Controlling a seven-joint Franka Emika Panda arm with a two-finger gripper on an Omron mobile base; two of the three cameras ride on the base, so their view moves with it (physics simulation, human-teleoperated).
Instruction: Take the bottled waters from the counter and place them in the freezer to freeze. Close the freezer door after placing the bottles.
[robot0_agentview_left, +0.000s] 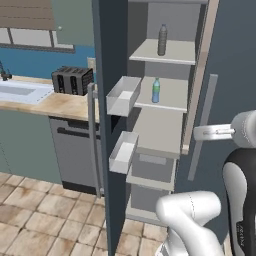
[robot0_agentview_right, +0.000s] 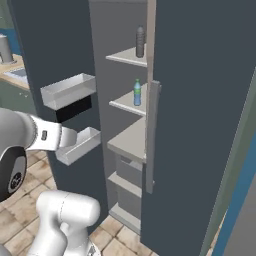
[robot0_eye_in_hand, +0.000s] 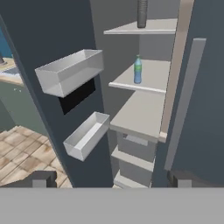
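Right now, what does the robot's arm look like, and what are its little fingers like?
The arm is made of smooth, rounded white tubes joined by dark, almost black bands, with a dark round cap at one joint in the right base view. A slim white wrist piece carries small dark marks. The gripper ends in two small, blocky dark grey fingertips. No loose cables can be seen.

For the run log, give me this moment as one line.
grey bottle: upper freezer shelf | blue bottle: shelf below | freezer door: open | gripper: open, empty, facing freezer

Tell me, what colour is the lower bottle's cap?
Green, on the clear blue bottle; the hand view shows it best.
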